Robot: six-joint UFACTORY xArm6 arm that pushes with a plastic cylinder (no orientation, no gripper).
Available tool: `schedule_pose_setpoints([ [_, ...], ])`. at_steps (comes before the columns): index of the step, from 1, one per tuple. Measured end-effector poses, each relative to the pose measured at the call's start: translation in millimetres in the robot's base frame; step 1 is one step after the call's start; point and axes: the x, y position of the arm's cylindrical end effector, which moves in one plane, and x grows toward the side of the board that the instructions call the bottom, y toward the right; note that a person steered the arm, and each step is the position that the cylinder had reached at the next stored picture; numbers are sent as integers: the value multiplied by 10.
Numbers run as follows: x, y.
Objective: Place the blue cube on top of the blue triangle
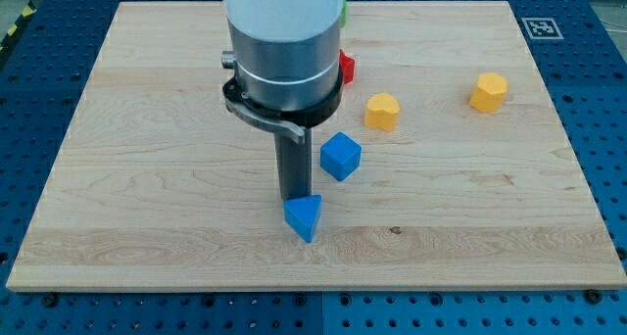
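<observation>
Rod's down at the blue triangle [303, 217], my tip [295, 199] touching its upper-left edge; there's no claw here to open or shut. The blue cube [340, 156] sits just up and right of the tip, near the triangle, not touching.

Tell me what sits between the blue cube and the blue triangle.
Nothing: in the camera view only bare wood separates the blue cube from the blue triangle. My tip stands just left of that gap, at the triangle's top edge.
</observation>
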Motion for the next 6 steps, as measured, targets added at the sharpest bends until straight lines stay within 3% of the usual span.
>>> schedule_pose_setpoints([
  [3, 254, 14],
  [5, -454, 14],
  [6, -454, 9],
])
